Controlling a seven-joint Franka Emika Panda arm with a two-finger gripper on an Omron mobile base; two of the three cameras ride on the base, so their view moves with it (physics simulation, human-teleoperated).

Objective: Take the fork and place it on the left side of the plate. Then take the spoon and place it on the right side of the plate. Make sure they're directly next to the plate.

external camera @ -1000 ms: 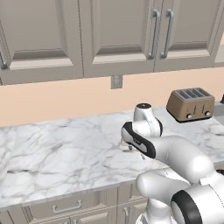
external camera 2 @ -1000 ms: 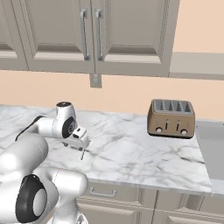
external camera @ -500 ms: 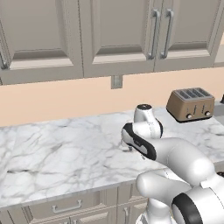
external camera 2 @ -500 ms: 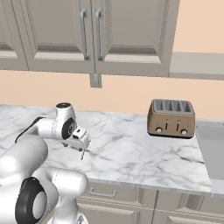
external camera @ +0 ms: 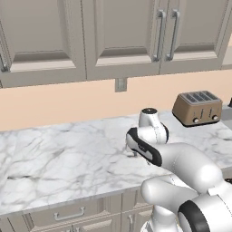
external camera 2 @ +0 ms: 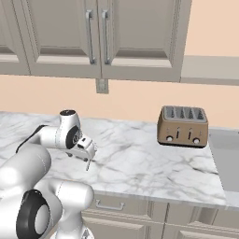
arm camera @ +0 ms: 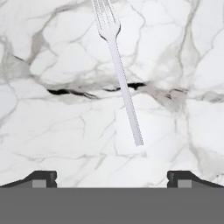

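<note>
The gripper [arm camera: 112, 177] is held wide apart and empty above the marble counter [arm camera: 52, 131]; its two dark fingertips [arm camera: 41, 177] are seen at the bottom of the hand view with bare stone between them. In the right base view the gripper [external camera 2: 87, 156] is seen pointing down at the counter [external camera 2: 140, 163], around the middle of its depth.

The fork [arm camera: 117, 65] is lying flat on the counter, ahead of the fingertips in the hand view and apart from them. Its pronged head is cut by the top edge of that view, and the end of its handle is the nearest part to the gripper, slightly to the right of the midline between the fingertips. The long axis is run almost straight away from the gripper, tilted a little, so that it is nearly square to the line joining the two fingertips. The step in hand is judged to be the approach to the fork; a short advance along the handle and a descent are judged to be needed before closing across the thin shaft.

No object is seen touching the fork, and open stone is seen on both sides of it. A toaster [external camera 2: 183, 126] is standing well apart, further along the counter by the wall. Because the handle is thin and flat on the stone, a slip or a missed grasp is judged possible.
</note>
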